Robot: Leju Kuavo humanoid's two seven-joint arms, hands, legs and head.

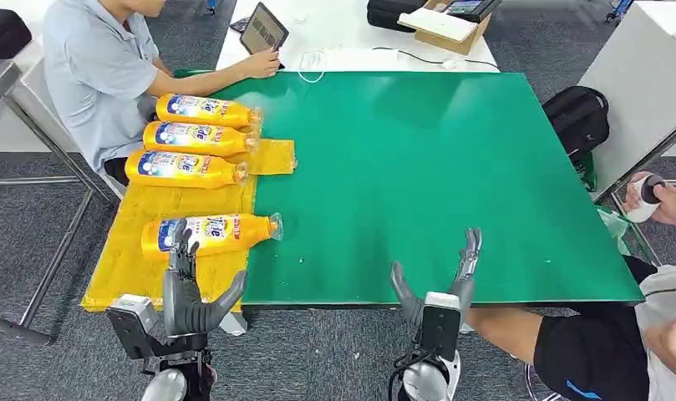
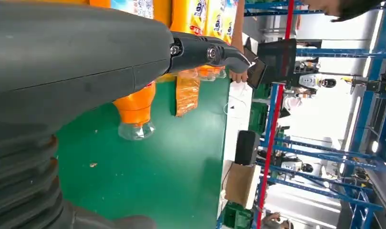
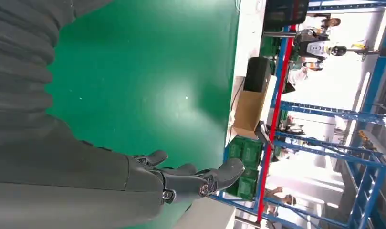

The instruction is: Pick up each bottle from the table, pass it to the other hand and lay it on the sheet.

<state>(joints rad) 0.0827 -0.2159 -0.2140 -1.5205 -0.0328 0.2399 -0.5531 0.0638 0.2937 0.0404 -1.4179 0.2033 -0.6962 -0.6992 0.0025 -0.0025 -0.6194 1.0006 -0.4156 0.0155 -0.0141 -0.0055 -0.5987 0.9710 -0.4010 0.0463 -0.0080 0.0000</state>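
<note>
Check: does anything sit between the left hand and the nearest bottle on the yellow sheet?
Nothing visible does. The left hand is open just short of the nearest bottle, which lies on the yellow sheet; its fingertips overlap the bottle's label end.

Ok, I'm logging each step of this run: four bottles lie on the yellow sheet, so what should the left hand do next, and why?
Probably draw the left hand back off the nearest orange plastic bottle. That bottle lies flat on the yellow sheet with three others; both hands look empty, fingers apart, and the green table shows no bottle left to pick.
</note>
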